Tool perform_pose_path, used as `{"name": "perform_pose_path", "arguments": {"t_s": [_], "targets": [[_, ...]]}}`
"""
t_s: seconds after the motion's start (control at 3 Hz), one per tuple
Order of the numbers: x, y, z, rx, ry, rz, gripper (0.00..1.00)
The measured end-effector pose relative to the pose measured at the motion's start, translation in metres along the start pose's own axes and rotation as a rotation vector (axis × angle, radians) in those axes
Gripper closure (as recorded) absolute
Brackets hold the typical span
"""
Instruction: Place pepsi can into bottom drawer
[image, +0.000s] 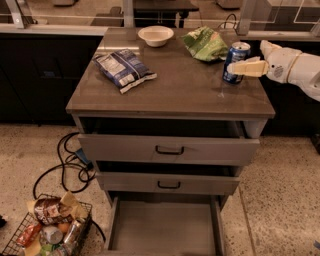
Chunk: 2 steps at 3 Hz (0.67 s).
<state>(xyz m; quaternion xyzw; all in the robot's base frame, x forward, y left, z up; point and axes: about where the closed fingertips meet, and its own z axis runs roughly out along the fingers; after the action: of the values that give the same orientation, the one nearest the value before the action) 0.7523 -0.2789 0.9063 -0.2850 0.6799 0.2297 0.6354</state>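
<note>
White bowl (155, 35), blue bag (123, 69), green bag (205, 44), floor basket (47, 227).

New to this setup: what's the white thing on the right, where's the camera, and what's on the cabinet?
One camera looks down at the front of a grey three-drawer cabinet; where it is mounted is unknown. The white thing is a robot arm ending in a gripper, reaching from the right to a small blue Pepsi can standing near the top's right edge. It is not gripping the can. Also on top: a white bowl, a green crinkly bag, a blue-white snack bag. The bottom drawer, a shallow grey tray, is pulled open.
</note>
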Motion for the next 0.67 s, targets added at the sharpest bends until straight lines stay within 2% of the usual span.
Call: {"name": "perform_pose_path", "arguments": {"t_s": [0.67], "targets": [[0.0169, 0.0052, 0.0145, -0.019, -0.007, 0.028, 0.00]]}}
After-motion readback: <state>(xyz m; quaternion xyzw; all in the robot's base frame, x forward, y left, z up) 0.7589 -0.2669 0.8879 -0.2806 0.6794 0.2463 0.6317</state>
